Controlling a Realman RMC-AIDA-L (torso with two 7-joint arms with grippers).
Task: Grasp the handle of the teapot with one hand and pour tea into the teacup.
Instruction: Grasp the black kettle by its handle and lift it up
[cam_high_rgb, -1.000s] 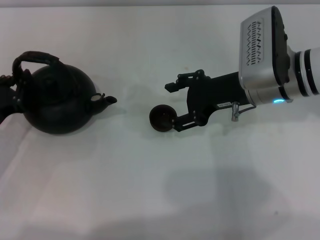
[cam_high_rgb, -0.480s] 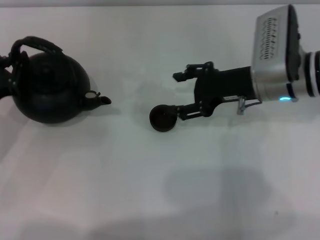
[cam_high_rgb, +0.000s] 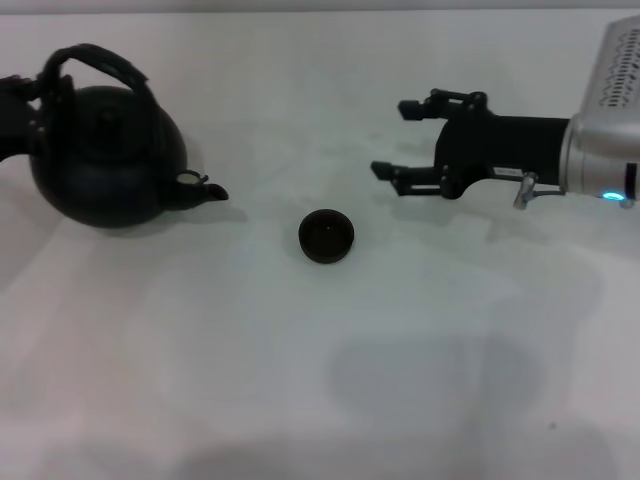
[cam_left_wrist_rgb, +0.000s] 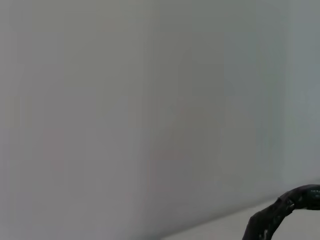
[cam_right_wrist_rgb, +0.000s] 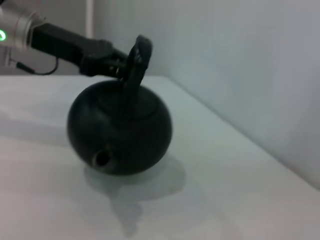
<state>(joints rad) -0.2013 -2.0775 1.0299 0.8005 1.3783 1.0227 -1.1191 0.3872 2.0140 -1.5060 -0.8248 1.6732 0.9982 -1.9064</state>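
The black teapot (cam_high_rgb: 105, 165) hangs just above the table at the far left, its spout (cam_high_rgb: 205, 188) pointing toward the teacup. My left gripper (cam_high_rgb: 22, 95) reaches in from the left edge and is shut on the arched handle (cam_high_rgb: 100, 58). The right wrist view shows this grip on the handle (cam_right_wrist_rgb: 137, 57) by the left gripper (cam_right_wrist_rgb: 116, 62). The small black teacup (cam_high_rgb: 326, 236) sits alone at mid-table. My right gripper (cam_high_rgb: 392, 140) hovers open to the cup's right and behind it, holding nothing.
The white table (cam_high_rgb: 320, 380) carries nothing else. A pale wall (cam_right_wrist_rgb: 240, 60) rises behind it. The left wrist view holds only that wall and a bit of the handle (cam_left_wrist_rgb: 282, 212).
My right gripper has let go of the teacup and drawn back to the right. The cup stays in place. The teapot has shifted slightly farther away, its handle held by the left gripper.
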